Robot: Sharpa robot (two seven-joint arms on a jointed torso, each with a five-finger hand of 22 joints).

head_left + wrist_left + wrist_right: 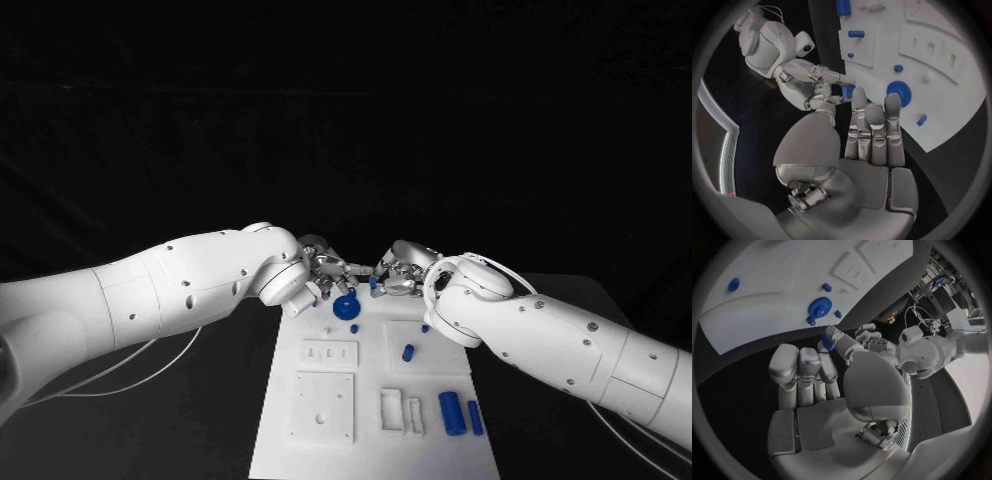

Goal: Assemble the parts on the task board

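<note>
Head view. Left hand (326,262) and right hand (404,272) meet fingertip to fingertip over the far end of the task board (289,445), which lies lengthwise on the black desk (188,430). A small blue part (374,285) sits between the two hands; the right one holds it. Blue disc (346,307) just below the hands. Small blue peg (408,352) mid-board. Two blue cylinders (460,414) side by side near the right edge.

Black table (202,420) with white cables (130,362)
</note>
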